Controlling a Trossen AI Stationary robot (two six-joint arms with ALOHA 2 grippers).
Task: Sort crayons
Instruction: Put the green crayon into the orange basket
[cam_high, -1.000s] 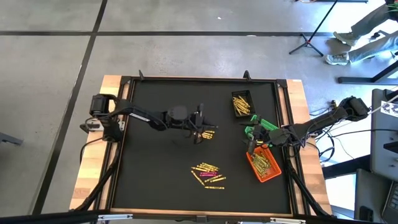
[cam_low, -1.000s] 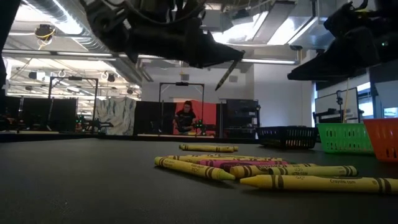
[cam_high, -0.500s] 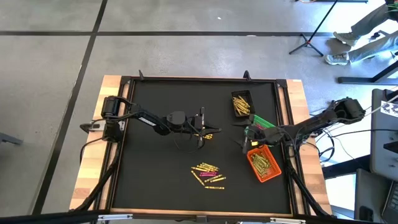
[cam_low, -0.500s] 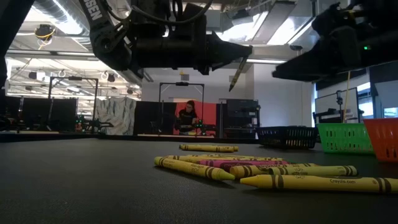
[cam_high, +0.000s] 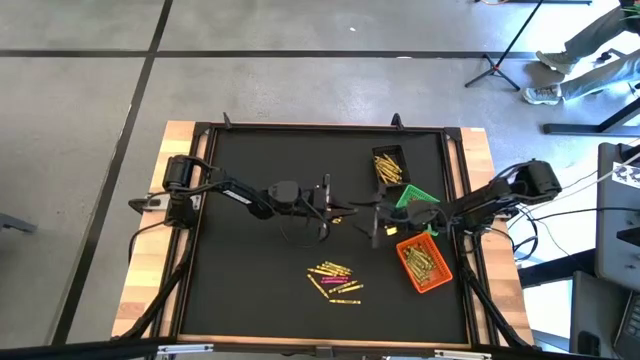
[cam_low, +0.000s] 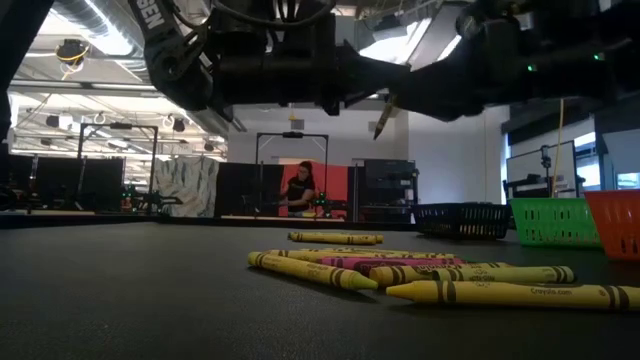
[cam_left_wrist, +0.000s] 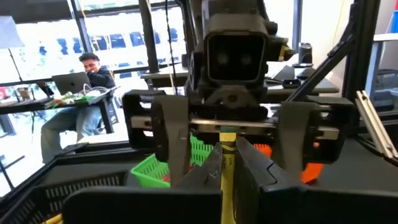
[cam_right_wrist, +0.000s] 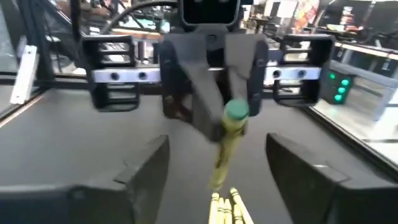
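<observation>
your left gripper (cam_high: 330, 208) sits above mid-table, fingers clamped on one yellow crayon (cam_left_wrist: 227, 163) — its tip points toward the right gripper (cam_high: 377, 222), which faces it just beside, fingers spread wide and holding nothing. loose crayons (cam_high: 335, 281) lie in a pile near the front edge; more fill the black bin (cam_high: 390, 167) and orange bin (cam_high: 424, 262). the green bin (cam_high: 418, 199) stands between those two bins.

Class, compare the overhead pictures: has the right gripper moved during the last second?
Yes. The right gripper has left the orange bin and moved toward the table's middle, toward the left gripper.
</observation>
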